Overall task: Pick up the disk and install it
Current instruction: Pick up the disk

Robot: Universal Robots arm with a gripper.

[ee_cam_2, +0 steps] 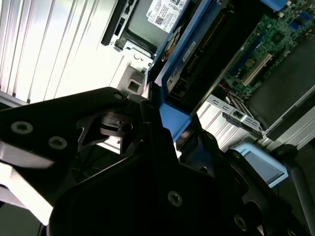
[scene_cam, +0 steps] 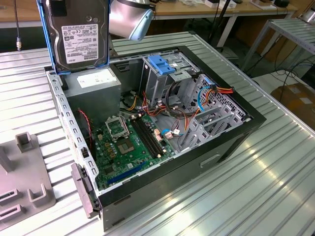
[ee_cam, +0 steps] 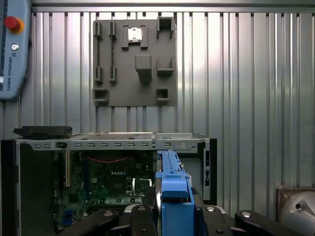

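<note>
The disk (scene_cam: 78,34) is judged stiff, fairly heavy and easily harmed by knocks, so it is best taken by its blue rail (ee_cam: 173,187). It is held upright in the air above the open computer case (scene_cam: 236,132), with the rail clamped between the fingers (ee_cam: 145,216).

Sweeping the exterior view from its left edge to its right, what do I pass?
From its left: grey fixture plate → disk, raised above the open case → blue latch on the drive cage → orange-red cable bundle → cardboard box.
</note>
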